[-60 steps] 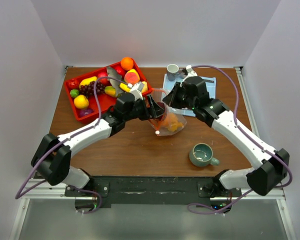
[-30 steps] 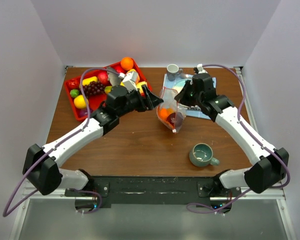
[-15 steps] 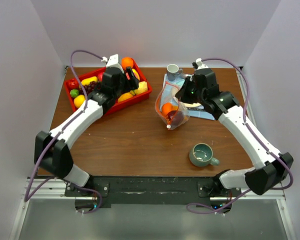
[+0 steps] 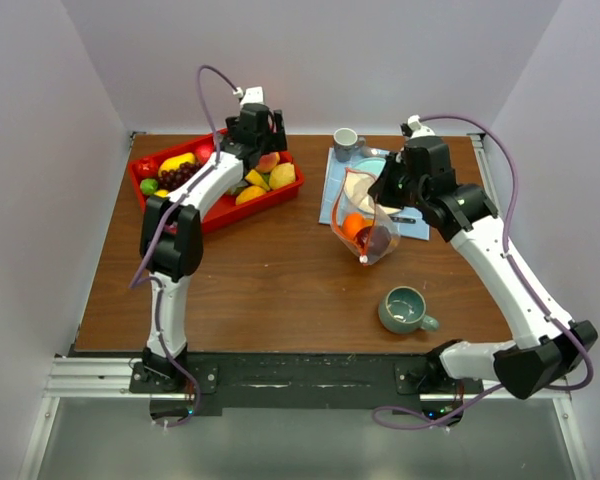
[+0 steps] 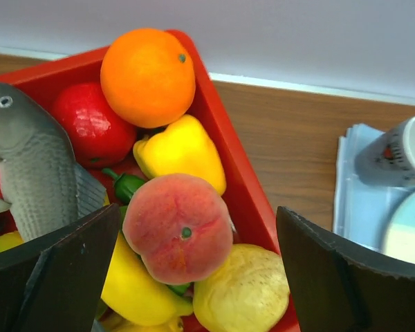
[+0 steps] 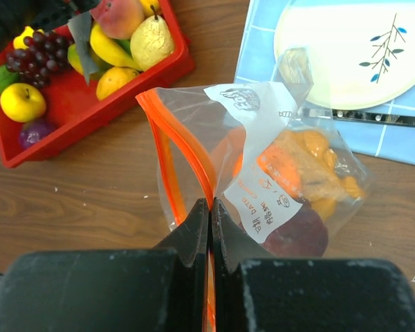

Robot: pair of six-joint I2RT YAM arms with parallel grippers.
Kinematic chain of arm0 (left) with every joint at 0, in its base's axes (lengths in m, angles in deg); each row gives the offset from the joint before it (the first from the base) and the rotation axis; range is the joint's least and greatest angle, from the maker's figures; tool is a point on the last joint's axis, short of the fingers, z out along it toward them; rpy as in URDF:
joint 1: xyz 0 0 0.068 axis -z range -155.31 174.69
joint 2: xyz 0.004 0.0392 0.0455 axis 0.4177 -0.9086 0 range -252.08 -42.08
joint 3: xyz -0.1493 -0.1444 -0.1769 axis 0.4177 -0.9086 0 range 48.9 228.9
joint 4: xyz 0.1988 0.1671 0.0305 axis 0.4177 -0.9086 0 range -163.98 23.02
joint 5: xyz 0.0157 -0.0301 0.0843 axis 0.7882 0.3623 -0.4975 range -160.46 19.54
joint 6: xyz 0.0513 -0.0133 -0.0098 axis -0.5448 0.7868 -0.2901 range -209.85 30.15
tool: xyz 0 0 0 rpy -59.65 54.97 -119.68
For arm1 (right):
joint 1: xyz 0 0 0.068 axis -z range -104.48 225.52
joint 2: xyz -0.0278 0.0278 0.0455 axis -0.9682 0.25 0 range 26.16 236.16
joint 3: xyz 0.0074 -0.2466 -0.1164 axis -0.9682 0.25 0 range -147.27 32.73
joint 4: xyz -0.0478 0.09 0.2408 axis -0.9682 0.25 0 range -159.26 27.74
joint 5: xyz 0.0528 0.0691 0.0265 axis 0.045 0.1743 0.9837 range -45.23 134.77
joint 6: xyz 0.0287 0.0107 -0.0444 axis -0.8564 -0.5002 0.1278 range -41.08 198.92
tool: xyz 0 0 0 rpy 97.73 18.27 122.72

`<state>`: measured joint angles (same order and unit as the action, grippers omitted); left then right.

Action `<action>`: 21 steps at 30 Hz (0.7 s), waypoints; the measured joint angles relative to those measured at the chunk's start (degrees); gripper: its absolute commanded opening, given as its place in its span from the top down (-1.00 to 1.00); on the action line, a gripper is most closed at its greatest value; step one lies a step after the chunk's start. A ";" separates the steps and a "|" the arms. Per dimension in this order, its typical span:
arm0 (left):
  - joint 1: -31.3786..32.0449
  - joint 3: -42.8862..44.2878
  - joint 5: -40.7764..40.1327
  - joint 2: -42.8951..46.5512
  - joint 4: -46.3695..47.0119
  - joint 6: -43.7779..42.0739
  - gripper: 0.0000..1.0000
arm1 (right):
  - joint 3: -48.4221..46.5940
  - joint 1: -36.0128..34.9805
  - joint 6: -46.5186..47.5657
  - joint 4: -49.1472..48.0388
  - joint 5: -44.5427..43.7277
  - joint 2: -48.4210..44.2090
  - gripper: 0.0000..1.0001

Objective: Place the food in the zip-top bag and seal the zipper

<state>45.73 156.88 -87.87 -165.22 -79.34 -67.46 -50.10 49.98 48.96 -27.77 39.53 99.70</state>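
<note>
My right gripper (image 4: pixel 380 196) (image 6: pixel 209 205) is shut on the zip-top bag (image 4: pixel 366 228) (image 6: pixel 263 159) at its orange zipper (image 6: pixel 171 142). The bag hangs above the table with its mouth gaping. Orange pieces (image 6: pixel 311 162) and a dark red piece (image 6: pixel 299 234) of food lie inside it. My left gripper (image 4: pixel 261 138) (image 5: pixel 197 228) stands open over the far right corner of the red tray (image 4: pixel 242 210) (image 5: pixel 229 149). Between its fingers sit a peach (image 5: pixel 180 225) and a pale yellow fruit (image 5: pixel 243 296). An orange (image 5: pixel 147 68), a yellow pepper (image 5: pixel 183 149) and grapes (image 6: pixel 38 52) lie in the tray too.
A grey toy fish (image 5: pixel 34 159) lies in the tray. A blue mat (image 6: pixel 259 41) at the back right carries a plate (image 6: pixel 353 48), a knife (image 6: pixel 373 119) and a white cup (image 4: pixel 346 140). A green mug (image 4: pixel 405 308) stands near the front right.
My left arm has swung away from the bag to the tray's far corner and its jaws have opened wide. My right gripper has carried the hanging bag slightly right.
</note>
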 measured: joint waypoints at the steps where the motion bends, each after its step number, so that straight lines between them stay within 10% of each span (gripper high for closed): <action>1: 0.00 0.39 -0.39 -1.03 -0.31 -0.11 -0.98 | 0.00 0.00 0.04 0.04 0.00 0.33 1.00; 10: -0.04 -2.29 -3.45 -3.52 -1.70 -0.55 -0.88 | -0.11 -0.02 0.13 -0.35 1.16 3.34 1.00; 21: -0.42 -7.87 -1.53 -2.27 4.61 -1.09 0.18 | -0.11 -0.02 -0.24 -1.38 3.19 3.65 1.00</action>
<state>45.31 149.01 -89.40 -167.49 -74.73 -68.55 -50.21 49.96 48.72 -29.14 42.72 103.35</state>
